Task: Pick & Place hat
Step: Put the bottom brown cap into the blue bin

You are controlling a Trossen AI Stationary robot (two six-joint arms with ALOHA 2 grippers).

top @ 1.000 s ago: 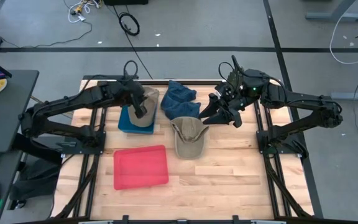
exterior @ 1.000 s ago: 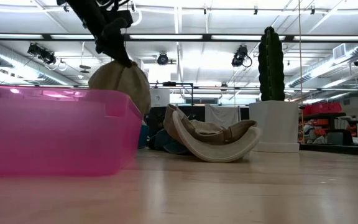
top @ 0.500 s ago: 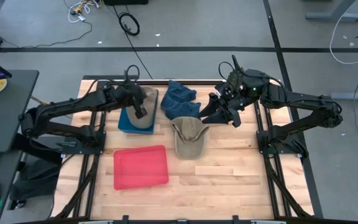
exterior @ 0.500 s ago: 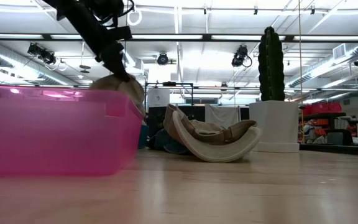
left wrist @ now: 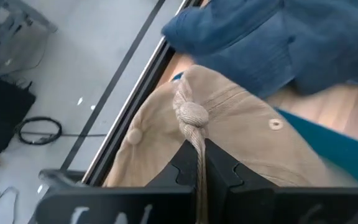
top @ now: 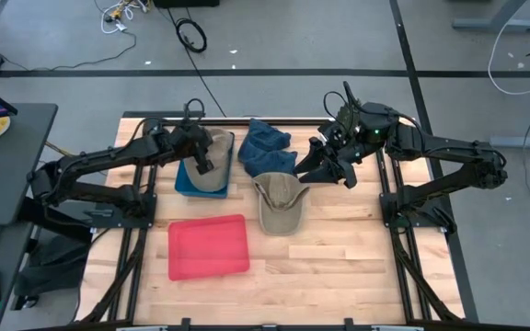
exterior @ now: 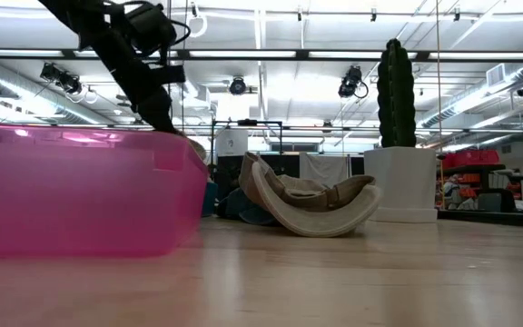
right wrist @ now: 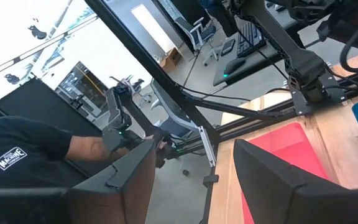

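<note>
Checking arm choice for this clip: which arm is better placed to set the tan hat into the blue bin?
Left. The left gripper is shut on the tan hat, directly over the blue bin. The right gripper hangs open beside the blue cloth, holding nothing.

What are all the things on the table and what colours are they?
Tan hat: one, beige, resting on the blue bin, pinched by the left pincer.
Second tan hat: one, beige, upside down near the table's middle.
Blue cloth: one, blue, bunched at the far edge, between the two arms.
Blue bin: one, teal blue, far left part of the table.
Pink bin: one, pink-red, near side, in front of the blue bin.
Table: one, light wood.
Left pincer: one, dark, shut on the tan hat.
Right pincer: one, dark, open, raised by the blue cloth.
</note>
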